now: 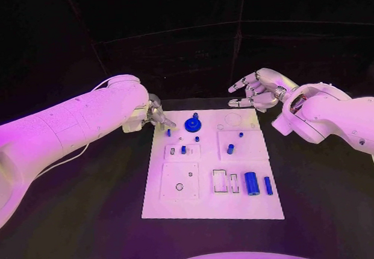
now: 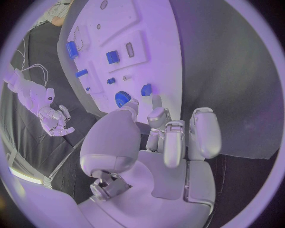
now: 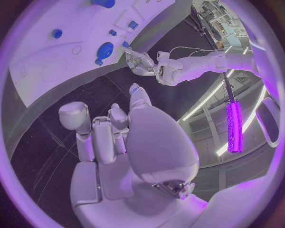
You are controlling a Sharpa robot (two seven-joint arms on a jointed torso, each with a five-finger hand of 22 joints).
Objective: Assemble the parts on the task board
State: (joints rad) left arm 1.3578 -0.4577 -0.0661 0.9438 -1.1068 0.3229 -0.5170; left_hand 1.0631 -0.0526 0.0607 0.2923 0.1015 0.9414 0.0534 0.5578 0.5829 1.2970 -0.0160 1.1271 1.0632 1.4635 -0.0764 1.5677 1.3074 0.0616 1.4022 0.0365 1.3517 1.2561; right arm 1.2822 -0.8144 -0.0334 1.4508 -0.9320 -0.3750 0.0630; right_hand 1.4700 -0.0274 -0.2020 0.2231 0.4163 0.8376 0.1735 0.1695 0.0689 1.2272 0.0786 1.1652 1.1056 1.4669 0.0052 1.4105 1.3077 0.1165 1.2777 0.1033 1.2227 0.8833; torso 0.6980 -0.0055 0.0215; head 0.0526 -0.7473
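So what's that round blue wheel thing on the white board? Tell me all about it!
The blue wheel looks like a small plastic gear with a knob sticking up from its middle. It sits flat on the white board, near the far edge, toward the left hand. Nothing touches it; the hand's fingers end just beside it.

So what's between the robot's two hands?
In the head view, the blue gear on the board's far end lies between the left hand and right hand.

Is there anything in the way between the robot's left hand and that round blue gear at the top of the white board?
Nothing visible. The left hand sits at the task board's far left corner, and the blue gear is just beside it. One small blue peg stands near the fingers, slightly off the straight path.
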